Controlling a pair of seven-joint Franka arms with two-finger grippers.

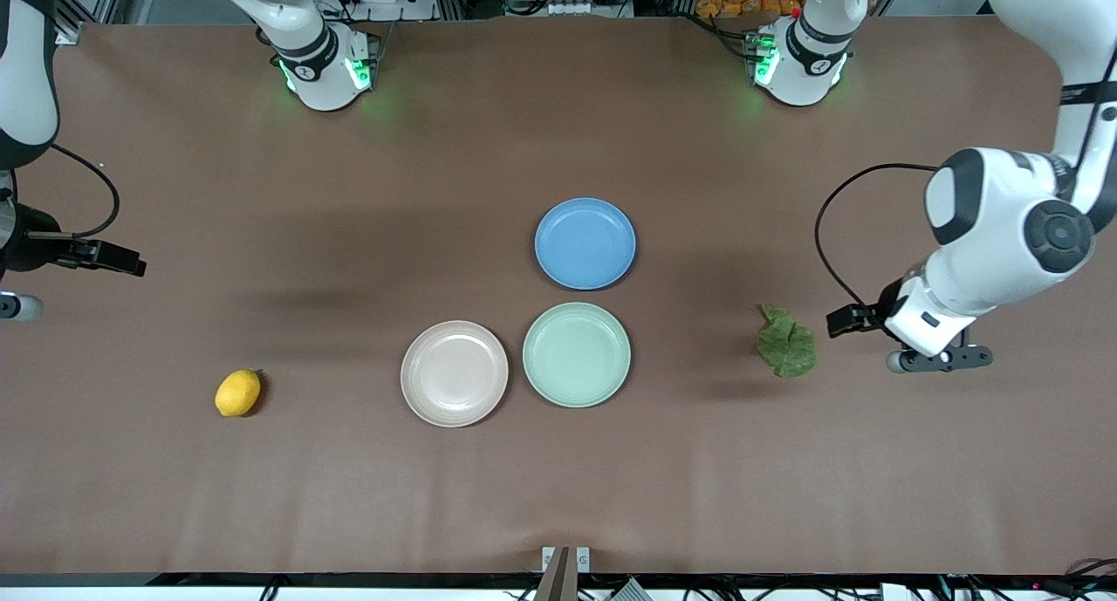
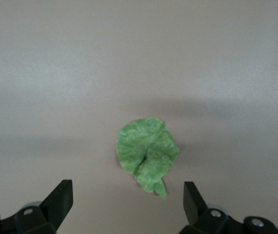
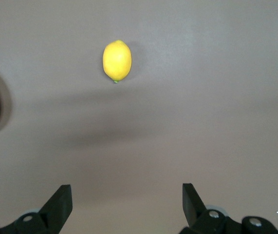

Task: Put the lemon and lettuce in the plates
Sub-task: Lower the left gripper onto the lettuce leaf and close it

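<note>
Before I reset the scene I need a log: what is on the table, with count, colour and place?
Small oval lemon: one, bright yellow, on the table toward the right arm's end, outside any plate.
Wrinkly lettuce leaf: one, dark green, on the table toward the left arm's end.
Pink-beige round plate: one, empty, mid-table beside the mint plate.
Mint-green round plate: one, empty.
Blue round plate: one, empty, farther from the camera than the mint plate.
Left gripper: open, over the table beside the lettuce.
Right gripper: open, at the right arm's end of the table.
</note>
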